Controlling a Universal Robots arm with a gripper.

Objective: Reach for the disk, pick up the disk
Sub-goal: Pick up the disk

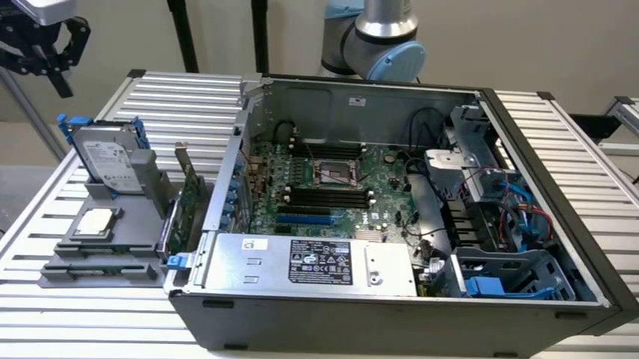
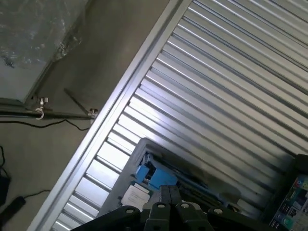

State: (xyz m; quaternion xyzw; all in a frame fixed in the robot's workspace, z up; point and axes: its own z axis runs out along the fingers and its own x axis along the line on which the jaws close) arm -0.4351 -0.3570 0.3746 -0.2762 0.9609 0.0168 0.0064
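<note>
The disk (image 1: 104, 160) is a silver-grey hard drive with a white label in a bright blue frame. It stands tilted in a grey holder (image 1: 118, 196) on the slatted table, at the exterior view's left beside the open computer case. My black gripper (image 1: 52, 69) hangs high above and behind the disk, well apart from it. In the wrist view the fingers (image 2: 165, 196) press together with nothing between them, and the disk's blue frame (image 2: 148, 174) shows just beyond their tips, far below.
A small square silver chip (image 1: 95, 221) lies on the grey tray in front of the disk. The open computer case (image 1: 399, 194), with a silver power supply box (image 1: 310, 262), takes up the middle of the slatted table (image 1: 190, 97). Black stand poles (image 1: 184, 34) rise behind.
</note>
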